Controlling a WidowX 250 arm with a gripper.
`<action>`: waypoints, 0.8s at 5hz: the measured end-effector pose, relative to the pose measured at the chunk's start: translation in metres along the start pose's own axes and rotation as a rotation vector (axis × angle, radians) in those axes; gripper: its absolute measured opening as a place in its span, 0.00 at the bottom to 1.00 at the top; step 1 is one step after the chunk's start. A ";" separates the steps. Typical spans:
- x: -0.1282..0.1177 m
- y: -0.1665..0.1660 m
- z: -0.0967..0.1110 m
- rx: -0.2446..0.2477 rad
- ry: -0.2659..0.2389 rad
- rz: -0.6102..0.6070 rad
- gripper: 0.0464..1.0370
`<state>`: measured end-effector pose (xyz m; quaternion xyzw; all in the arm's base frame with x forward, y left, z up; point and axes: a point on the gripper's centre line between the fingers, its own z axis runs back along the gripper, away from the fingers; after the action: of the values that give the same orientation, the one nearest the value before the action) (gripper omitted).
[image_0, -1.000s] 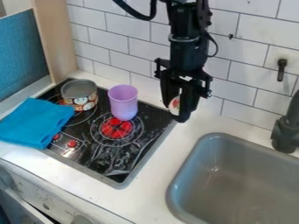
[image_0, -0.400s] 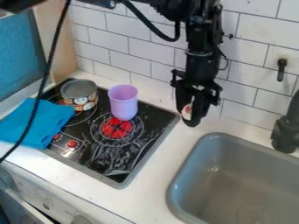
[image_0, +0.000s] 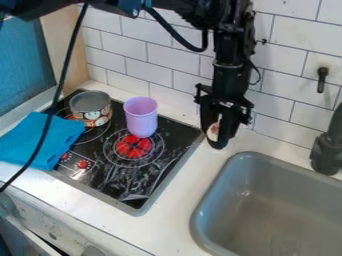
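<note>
Small white-and-red object (image_0: 213, 131): in the hand (image_0: 218, 142), held between the two black fingers, mostly covered by them. Can't tell what it is. Hand state: closed on that object, pointing down, close to vertical. Position: over the back part of the counter (image_0: 175, 212), near the tiled wall (image_0: 287, 55), between the stove top's right back corner and the sink's nearest rim corner. Can't tell if the fingertips touch the counter.

Stove top (image_0: 133, 187): black, gray edge, set in the counter left of the sink (image_0: 264, 210). Purple cup (image_0: 141, 120) upright on it toward the back edge, base at the rear of a red burner print (image_0: 133, 146). Metal pot (image_0: 91, 111) with a patterned outside near the stove's back left corner, upright, over another burner, just beside the cup, not touching it. Blue cloth (image_0: 33, 142) folded, part on the stove's left edge, part on the counter, near the pot. Black cable (image_0: 50, 112) runs in front of the cloth. Black faucet (image_0: 327, 155) at the sink's back edge; dark hook (image_0: 322, 80) on the wall above.
</note>
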<state>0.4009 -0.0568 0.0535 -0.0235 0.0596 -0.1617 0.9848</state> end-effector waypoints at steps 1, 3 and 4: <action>-0.003 0.001 0.000 0.013 0.020 0.012 0.50; -0.005 -0.003 0.009 0.024 -0.040 0.025 0.85; -0.009 -0.006 0.014 0.011 -0.068 0.018 0.97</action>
<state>0.3926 -0.0598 0.0691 -0.0228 0.0255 -0.1524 0.9877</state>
